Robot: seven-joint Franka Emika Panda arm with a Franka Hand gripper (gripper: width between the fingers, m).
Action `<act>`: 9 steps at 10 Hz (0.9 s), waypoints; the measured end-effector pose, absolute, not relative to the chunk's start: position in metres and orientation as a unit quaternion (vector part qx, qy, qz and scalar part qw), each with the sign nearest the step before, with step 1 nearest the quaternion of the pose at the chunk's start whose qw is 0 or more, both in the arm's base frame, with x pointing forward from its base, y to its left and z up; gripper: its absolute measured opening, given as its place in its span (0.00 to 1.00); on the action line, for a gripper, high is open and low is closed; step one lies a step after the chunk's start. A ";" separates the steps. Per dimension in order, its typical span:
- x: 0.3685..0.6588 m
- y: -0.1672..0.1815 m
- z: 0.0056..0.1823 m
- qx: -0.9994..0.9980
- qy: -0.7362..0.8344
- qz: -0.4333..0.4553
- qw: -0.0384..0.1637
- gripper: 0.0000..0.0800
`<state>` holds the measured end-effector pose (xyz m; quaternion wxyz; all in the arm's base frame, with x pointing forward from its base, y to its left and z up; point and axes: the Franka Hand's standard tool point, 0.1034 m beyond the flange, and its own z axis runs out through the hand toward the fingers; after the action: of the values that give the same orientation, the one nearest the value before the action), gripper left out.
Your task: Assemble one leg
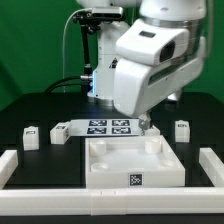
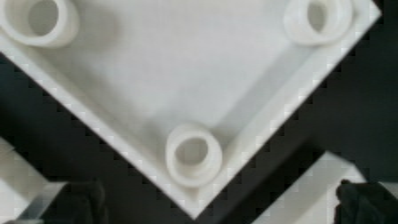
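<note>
Nearest in the exterior view is a low white rail along the front of the black surface, with further rails at both sides. Just behind it lies the square white tray-like top, with a raised rim and a black-and-white fiducial tag on its front face. The tag's pattern is too small to read, and no lettering shows anywhere.

Behind the tray, the flat marker board carries several square tags. On the same line stand four stubby white posts. The left leg and the one next to it are toward the exterior view's left, near each other. The right leg is well apart on the exterior view's right, and the fourth is just behind the tray's far right corner, partly hidden under the gripper. All four rest on the surface, clear of the tray and untouched. Each in plain view seems to bear a small dark tag.

The white Panda arm leans down over the tray's far right corner, and its bulk hides all but the tips of the fingers in this view. Behind it hangs a green backdrop.

Only the wrist view shows the grasp. The dark fingers are spread wide and hold nothing. A corner of the tray lies below and between them, and three round corner holes are visible; the nearest hole sits at that corner.
</note>
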<state>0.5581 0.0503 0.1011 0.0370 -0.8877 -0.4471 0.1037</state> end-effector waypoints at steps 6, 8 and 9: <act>0.552 0.042 0.095 -0.888 -0.449 0.091 0.038 0.81; 0.535 0.035 0.089 -0.865 -0.501 0.037 0.021 0.81; 0.520 0.031 0.087 -0.851 -0.524 0.024 0.015 0.81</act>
<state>0.5199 0.0306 0.0872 0.0154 -0.8514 -0.5237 0.0237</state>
